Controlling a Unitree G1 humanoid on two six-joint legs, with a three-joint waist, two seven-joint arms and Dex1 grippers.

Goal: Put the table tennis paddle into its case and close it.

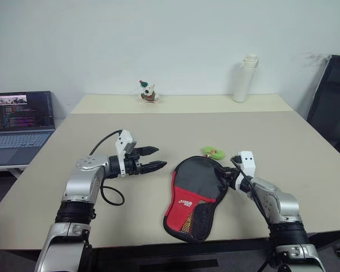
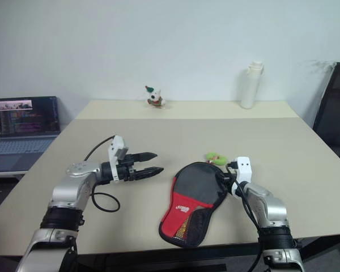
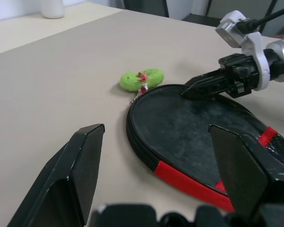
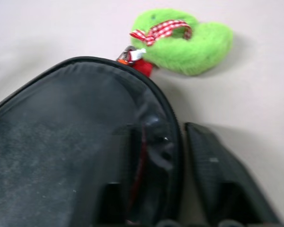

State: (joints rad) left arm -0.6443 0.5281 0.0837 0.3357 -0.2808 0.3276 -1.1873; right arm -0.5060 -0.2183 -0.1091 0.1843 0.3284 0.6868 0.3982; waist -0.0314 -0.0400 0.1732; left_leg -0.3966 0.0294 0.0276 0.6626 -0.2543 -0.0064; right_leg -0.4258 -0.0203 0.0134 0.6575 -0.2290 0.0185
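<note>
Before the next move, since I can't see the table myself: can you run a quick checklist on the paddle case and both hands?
1. Case flat on the table: ok.
2. Right hand at the case's rim: ok; whether it grips the rim: cannot tell.
3. Left hand open, off the case: ok.
4. Paddle inside the case: cannot tell.
5. Zipper shut all round: cannot tell.
6. Green plush charm beside the rim, clear of the right hand's fingers: ok.

The light is even and soft, with weak shadows; the right wrist view is blurred close up.
</note>
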